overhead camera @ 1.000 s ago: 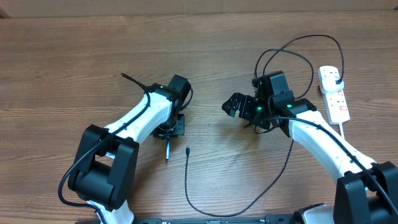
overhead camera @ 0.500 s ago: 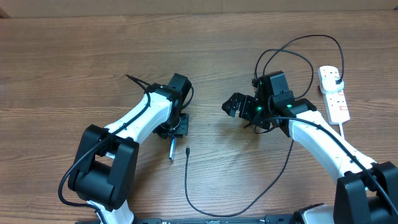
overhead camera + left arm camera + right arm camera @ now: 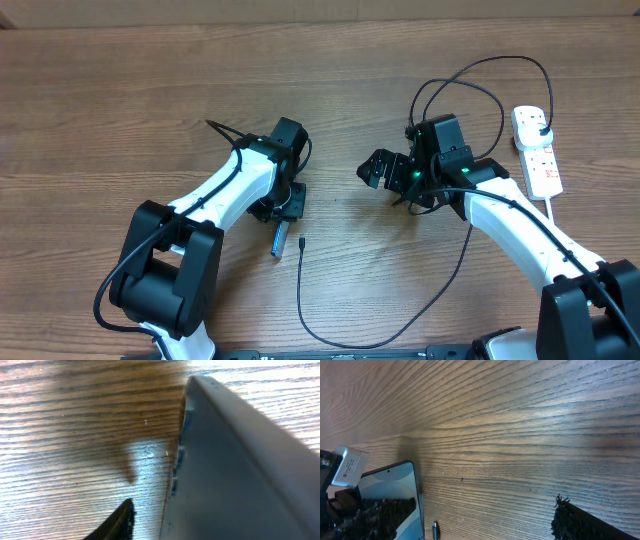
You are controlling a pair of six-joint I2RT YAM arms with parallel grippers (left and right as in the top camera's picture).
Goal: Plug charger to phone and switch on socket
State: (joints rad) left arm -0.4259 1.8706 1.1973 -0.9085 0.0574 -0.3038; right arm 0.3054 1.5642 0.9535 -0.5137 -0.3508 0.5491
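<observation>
- We can read no word, number or brand in any of the views.
- The socket (image 3: 538, 150) carries red markings beside its switches, too small for us to make out.
- In the right wrist view a white tag (image 3: 349, 466) bears fine dark print that we cannot decipher.
- The phone (image 3: 390, 490) shows us a lit screen with no legible text.
</observation>
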